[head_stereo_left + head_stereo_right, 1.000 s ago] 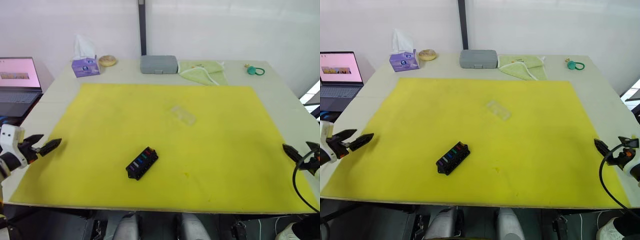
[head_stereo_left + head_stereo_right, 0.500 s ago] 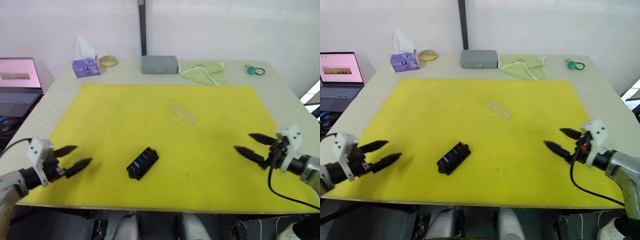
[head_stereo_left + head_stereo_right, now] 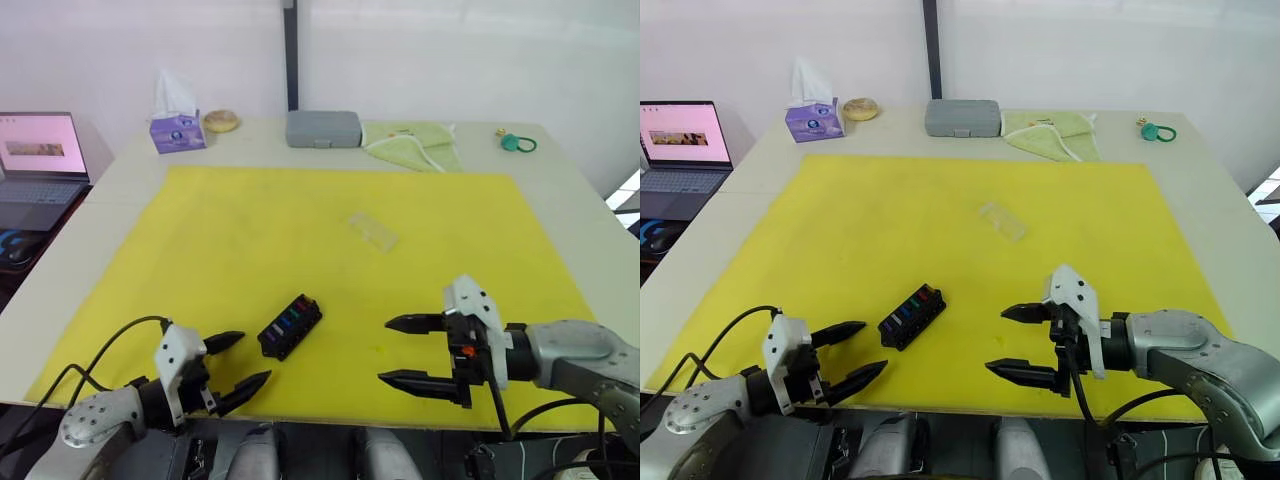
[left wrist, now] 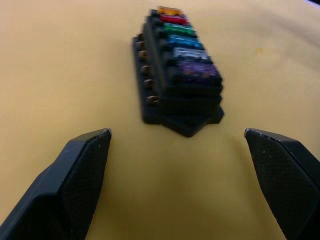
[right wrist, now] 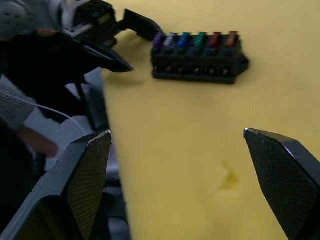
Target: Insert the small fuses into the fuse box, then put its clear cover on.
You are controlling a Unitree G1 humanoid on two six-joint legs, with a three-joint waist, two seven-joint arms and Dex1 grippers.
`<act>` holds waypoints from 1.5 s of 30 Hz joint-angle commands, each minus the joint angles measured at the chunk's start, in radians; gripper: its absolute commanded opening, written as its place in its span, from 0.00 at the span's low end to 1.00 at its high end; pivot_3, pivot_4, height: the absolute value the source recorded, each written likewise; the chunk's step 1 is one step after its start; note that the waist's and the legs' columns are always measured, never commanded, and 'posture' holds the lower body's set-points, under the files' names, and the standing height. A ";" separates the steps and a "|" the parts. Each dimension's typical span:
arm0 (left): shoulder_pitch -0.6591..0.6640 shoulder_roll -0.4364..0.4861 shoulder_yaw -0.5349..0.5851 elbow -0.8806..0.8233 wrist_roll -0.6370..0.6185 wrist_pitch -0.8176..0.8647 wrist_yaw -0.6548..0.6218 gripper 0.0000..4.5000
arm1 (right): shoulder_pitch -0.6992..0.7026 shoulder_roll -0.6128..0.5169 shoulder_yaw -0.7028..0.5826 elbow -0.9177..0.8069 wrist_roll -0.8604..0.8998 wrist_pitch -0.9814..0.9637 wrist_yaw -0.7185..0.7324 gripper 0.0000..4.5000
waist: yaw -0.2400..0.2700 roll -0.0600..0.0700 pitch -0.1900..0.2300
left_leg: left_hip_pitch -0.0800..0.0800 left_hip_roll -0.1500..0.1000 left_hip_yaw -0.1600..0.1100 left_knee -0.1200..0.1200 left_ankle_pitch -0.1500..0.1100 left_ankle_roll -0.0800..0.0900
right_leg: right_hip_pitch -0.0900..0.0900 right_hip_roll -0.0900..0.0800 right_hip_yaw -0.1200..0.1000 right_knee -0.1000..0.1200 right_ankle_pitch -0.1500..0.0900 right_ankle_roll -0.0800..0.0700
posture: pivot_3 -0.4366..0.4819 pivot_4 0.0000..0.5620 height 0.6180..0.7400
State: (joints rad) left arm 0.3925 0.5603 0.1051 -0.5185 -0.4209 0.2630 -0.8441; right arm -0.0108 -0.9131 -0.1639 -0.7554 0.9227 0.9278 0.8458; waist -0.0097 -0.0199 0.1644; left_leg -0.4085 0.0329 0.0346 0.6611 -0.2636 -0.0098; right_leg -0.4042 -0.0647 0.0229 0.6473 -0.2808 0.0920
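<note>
Fuse box (image 3: 289,326) lying flat on the yellow mat (image 3: 250,230), near its front edge, slightly left of centre, turned at an angle. Small fuses (image 4: 185,45) seated in a row along its top: orange, red, green, teal, grey, purple. Left claw (image 3: 232,362) low over the mat's front edge, fingers spread wide, empty, just beside the box's near-left end and pointing at it; box squarely between the two fingertips (image 4: 85,160) in the left wrist view, purple end nearest. Right claw (image 3: 408,352) hovering over the mat to the right of the box, near but apart from it, fingers spread wide, one above the other, empty, tips aimed leftward toward the box. Clear cover (image 3: 372,231) lying alone on the mat farther back, right of centre, well apart from both claws and from the box. Along the table's (image 3: 575,210) far edge: tissue box (image 3: 176,130), grey case (image 3: 323,129), green cloth (image 3: 412,143). Laptop (image 3: 38,155) off to the left.
</note>
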 commanded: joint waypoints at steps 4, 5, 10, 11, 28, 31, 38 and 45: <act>-0.068 -0.050 -0.065 0.072 0.110 -0.083 0.085 1.00 | 0.028 -0.006 -0.003 -0.011 -0.012 -0.034 -0.006 0.99 | 0.003 0.000 0.000 | 0.000 0.000 0.000 0.001 0.000 0.000 | 0.001 0.001 0.000 0.000 0.000 0.000 | 0.48 0.27 0.97; -0.078 -0.052 -0.071 0.083 0.113 -0.084 0.086 1.00 | 0.038 -0.009 -0.001 -0.010 -0.024 -0.042 -0.002 0.99 | 0.003 0.000 0.000 | 0.000 0.000 0.000 0.001 0.000 0.000 | 0.001 0.001 0.000 0.000 0.000 0.000 | 0.48 0.27 0.97; -0.106 -0.051 -0.100 0.114 0.105 -0.065 0.072 1.00 | 0.068 -0.006 0.008 -0.003 -0.063 -0.072 -0.001 0.99 | 0.001 0.002 -0.001 | 0.000 0.000 0.000 0.001 0.000 0.000 | 0.001 0.001 0.000 0.000 0.000 0.000 | 0.48 0.27 0.97; -0.106 -0.046 -0.106 0.112 0.097 -0.049 0.066 1.00 | 0.070 -0.005 0.010 -0.002 -0.068 -0.075 -0.004 0.99 | 0.002 0.002 -0.002 | 0.001 0.000 0.000 0.001 0.000 0.000 | 0.001 0.001 0.000 0.000 0.000 0.000 | 0.48 0.27 0.97; -0.212 -0.047 -0.174 0.161 0.130 -0.011 0.072 0.88 | 0.111 -0.004 0.007 -0.025 -0.076 -0.080 -0.037 1.00 | 0.023 0.004 -0.003 | 0.001 -0.001 -0.001 0.001 0.000 0.000 | 0.003 0.001 0.000 0.000 0.000 0.001 | 0.48 0.27 0.97; -0.219 -0.047 -0.182 0.166 0.130 -0.016 0.067 0.62 | 0.123 -0.001 0.004 -0.026 -0.079 -0.085 -0.041 1.00 | 0.022 0.004 -0.003 | 0.001 -0.001 -0.001 0.001 0.000 0.000 | 0.003 0.001 0.000 0.000 0.000 0.001 | 0.48 0.27 0.97; -0.274 -0.038 -0.159 0.195 0.101 -0.032 0.033 0.57 | 0.093 0.003 -0.014 -0.051 -0.027 -0.037 -0.108 1.00 | 0.023 0.005 -0.003 | 0.001 -0.001 -0.001 0.001 0.000 0.000 | 0.003 0.001 0.000 -0.001 0.000 0.001 | 0.48 0.27 0.97; -0.493 0.029 -0.200 0.264 0.041 -0.023 -0.174 0.57 | -0.069 -0.024 -0.068 0.104 0.048 0.094 -0.183 1.00 | 0.021 0.003 -0.002 | 0.000 -0.001 -0.001 0.002 0.000 0.001 | 0.001 0.002 0.000 -0.001 0.000 0.000 | 0.48 0.27 0.97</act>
State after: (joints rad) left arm -0.0488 0.5781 -0.0735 -0.2559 -0.3495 0.2522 -0.9553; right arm -0.0510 -0.9252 -0.1857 -0.6764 0.9399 1.0173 0.6572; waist 0.0116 -0.0170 0.1623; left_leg -0.4098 0.0321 0.0333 0.6631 -0.2639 -0.0090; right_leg -0.4037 -0.0622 0.0225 0.6468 -0.2808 0.0925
